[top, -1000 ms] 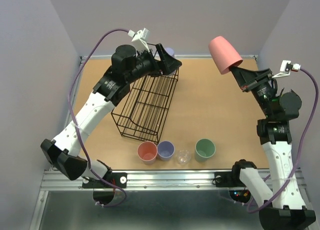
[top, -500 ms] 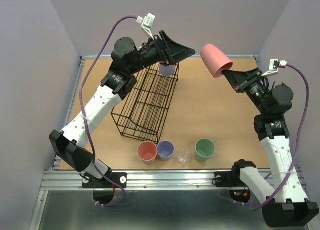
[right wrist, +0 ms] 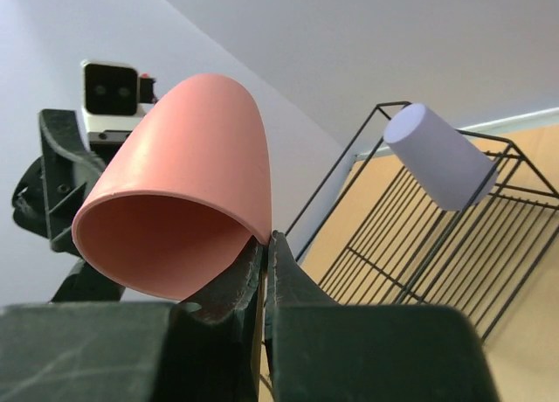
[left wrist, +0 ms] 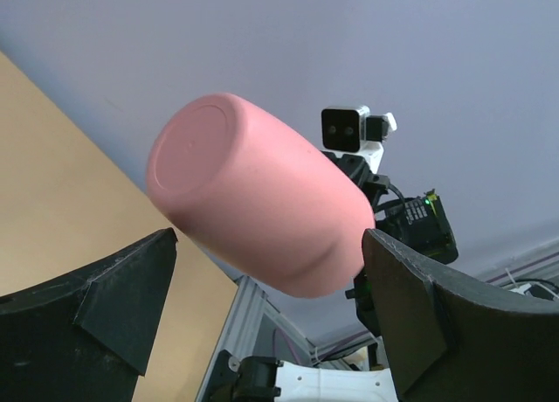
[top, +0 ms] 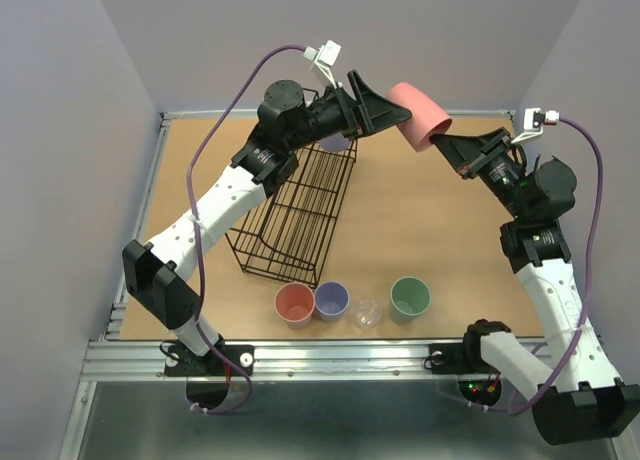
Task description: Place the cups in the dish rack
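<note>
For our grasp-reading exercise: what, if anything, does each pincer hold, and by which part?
The right pincer holds the salmon-pink cup, pinching its rim wall. The left pincer holds nothing: it is open, with a finger on either side of that cup's base.

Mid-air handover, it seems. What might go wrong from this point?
The right gripper pinches only the rim wall of the pink cup, so the cup may pivot or slip when nudged. The left gripper stands open around the cup's closed end; if the right lets go before it shuts, the cup drops. Both wrists sit close together and might bump.
</note>
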### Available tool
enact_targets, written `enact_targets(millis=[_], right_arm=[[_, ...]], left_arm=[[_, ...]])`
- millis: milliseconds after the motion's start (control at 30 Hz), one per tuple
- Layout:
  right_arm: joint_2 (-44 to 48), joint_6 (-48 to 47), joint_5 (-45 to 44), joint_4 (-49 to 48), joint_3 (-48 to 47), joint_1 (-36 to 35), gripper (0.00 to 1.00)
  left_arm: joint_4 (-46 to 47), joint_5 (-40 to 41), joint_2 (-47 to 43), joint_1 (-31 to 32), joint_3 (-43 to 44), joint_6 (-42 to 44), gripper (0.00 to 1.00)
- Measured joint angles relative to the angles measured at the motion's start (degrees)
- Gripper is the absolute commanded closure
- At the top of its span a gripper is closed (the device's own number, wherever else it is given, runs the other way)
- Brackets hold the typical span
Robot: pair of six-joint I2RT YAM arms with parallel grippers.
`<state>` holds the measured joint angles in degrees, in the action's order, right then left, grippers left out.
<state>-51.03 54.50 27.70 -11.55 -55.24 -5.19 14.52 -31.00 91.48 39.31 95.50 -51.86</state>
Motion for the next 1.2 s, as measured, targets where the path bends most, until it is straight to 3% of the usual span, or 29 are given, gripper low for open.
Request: enact_targets(millis=[233, 700, 867, 967, 1000, 1067, 1167, 1200], right_arm=[[-1.1, 3.2, 1.1, -4.3, 0.0, -1.0, 1.0], [-2.0, 10.0, 2.3, -13.7, 0.1, -2.1, 1.0], [-2.4, 11.1, 2.6, -14.5, 0.4, -2.6, 1.0], [-2.4, 11.4, 2.8, -15.0, 0.4, -2.8, 0.99], [-2.4, 11.4, 2.9, -15.1, 0.4, -2.8, 1.0], [-2.3, 11.5, 2.9, -15.6, 0.6, -2.8, 1.0], [-2.3, 11.6, 2.9, -15.9, 0.8, -2.8, 1.0], [-2.3, 11.7, 2.9, -15.9, 0.8, -2.8, 1.0]], left_arm=[[1.2, 1.5, 0.9, 0.3, 1.5, -0.2, 0.01], [18.4, 1.8, 1.2, 0.4, -0.1, -7.0, 0.01], [20.9, 2.0, 1.6, 0.4, -0.5, -8.8, 0.06], [21.7, 2.2, 1.7, 0.4, -0.5, -9.2, 0.17], [21.8, 2.3, 1.7, 0.4, -0.5, -9.3, 0.32], [22.2, 2.3, 1.7, 0.4, -0.5, -9.6, 0.47], [22.4, 2.6, 1.8, 0.4, -0.5, -10.1, 0.87], [22.5, 2.6, 1.8, 0.4, -0.5, -10.2, 0.92]])
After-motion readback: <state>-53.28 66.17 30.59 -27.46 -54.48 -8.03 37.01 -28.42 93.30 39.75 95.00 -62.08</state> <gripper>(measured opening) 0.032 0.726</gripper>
